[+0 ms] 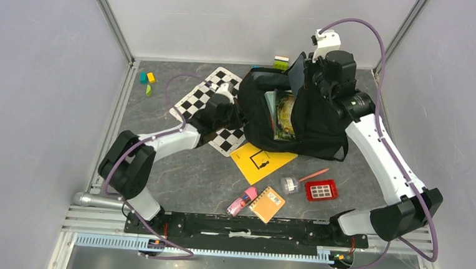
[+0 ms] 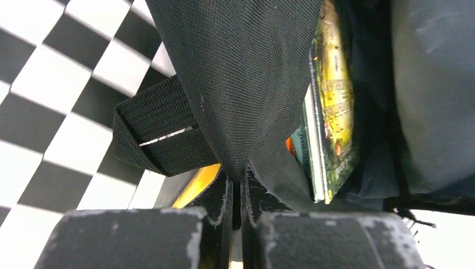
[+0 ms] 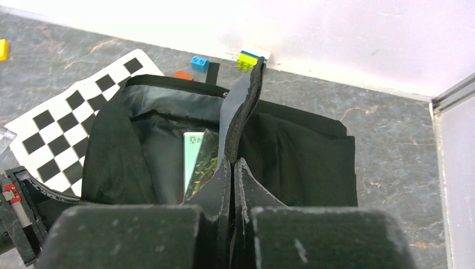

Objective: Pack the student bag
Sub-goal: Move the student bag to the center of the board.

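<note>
Two grips hold the open student bag (image 1: 316,128): left pincer (image 2: 242,186) clamped on its side fabric, right pincer (image 3: 234,168) clamped on its raised flap.

Open black student bag (image 1: 318,132), far centre

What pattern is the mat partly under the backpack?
Black-and-white checkerboard, clearest in the left wrist view.
</note>
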{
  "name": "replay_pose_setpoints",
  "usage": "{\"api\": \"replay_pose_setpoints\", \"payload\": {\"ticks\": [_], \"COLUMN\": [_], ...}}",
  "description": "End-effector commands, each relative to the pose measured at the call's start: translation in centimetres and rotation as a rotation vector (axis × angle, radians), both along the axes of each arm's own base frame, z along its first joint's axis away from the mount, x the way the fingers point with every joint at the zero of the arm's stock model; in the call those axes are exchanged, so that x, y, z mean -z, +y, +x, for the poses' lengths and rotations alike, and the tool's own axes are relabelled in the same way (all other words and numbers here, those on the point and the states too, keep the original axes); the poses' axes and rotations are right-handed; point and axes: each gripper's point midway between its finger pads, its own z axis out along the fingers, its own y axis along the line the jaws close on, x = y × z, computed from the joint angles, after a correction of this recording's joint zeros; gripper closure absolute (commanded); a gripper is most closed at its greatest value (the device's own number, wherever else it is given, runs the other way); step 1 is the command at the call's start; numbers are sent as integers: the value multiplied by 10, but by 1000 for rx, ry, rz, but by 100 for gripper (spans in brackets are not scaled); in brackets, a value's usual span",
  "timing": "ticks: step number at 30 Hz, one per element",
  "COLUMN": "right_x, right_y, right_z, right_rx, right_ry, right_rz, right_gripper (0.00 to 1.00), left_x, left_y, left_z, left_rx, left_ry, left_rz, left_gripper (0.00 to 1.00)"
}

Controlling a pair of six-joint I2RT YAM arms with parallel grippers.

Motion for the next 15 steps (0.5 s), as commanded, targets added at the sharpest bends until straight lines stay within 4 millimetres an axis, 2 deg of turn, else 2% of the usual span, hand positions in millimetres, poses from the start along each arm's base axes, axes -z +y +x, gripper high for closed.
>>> {"api": "replay_pose_setpoints", "payload": {"ticks": [1,3,4,6,8,9,10,12,13,15], "right_x": [-41,-28,-22,-10,1,5,8,12,14,20], "right_y": [-14,-14,-13,-11,-10,-10,-8,-7,-7,-7], "right_z": [29,35,38,41,41,40,37,29,22,5], "right_rx": [100,106,104,97,93,87,75,58,48,28], "right_ry": [-165,-146,-140,-121,-96,-82,-69,-42,-28,-2], "right_rz": [4,-8,-10,-13,-19,-21,-21,-13,-3,17], "right_gripper": [100,100,100,100,96,85,64,31,21,6], "left_x": [-27,-6,6,23,29,31,32,29,25,20], "left_y": [-9,-10,-8,-3,5,10,16,25,30,48], "left_z": [55,66,69,73,74,72,69,61,56,44], "left_rx": [27,39,44,49,43,32,23,16,16,-26], "left_ry": [-153,-116,-91,-47,-29,-29,-36,-55,-66,-77], "left_rz": [48,93,118,152,165,177,193,217,224,254], "left_gripper": [98,95,86,59,23,12,1,0,0,0]}}
